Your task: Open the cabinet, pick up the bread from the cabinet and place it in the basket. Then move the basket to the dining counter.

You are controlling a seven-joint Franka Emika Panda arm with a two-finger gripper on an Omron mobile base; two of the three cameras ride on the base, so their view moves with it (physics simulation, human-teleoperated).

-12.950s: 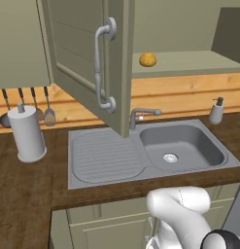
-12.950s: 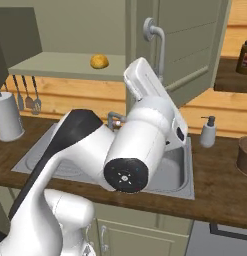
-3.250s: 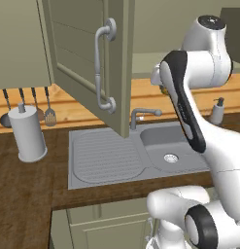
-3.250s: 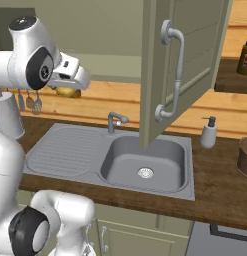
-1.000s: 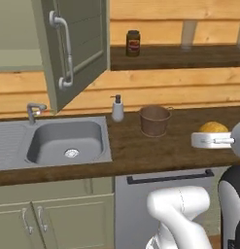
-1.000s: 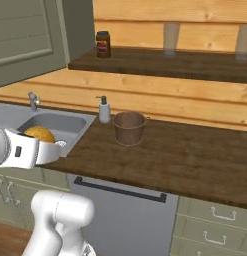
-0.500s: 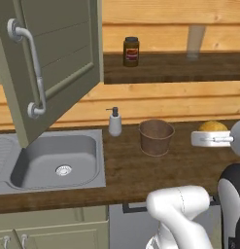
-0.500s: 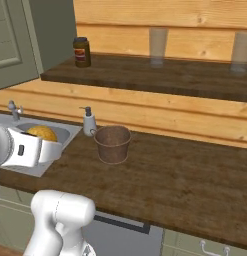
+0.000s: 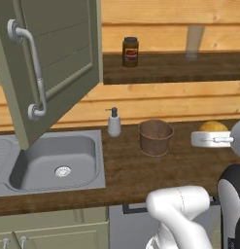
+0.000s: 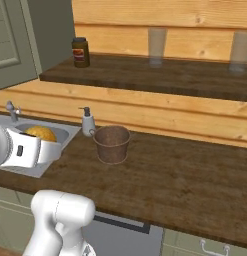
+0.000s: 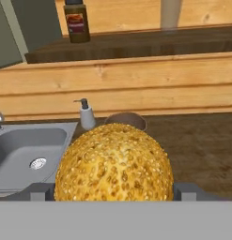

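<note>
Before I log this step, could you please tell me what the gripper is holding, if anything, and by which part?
The gripper holds the bread, clamped across its wide round sides, one finger on each side.

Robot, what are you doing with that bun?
The robot's end effector is holding the bread, a round golden bun, up in the air on the near side of the counter. The brown basket sits empty on the wooden counter beside the soap bottle and sink. The cabinet door hangs open. The bun is not in the basket yet.
</note>
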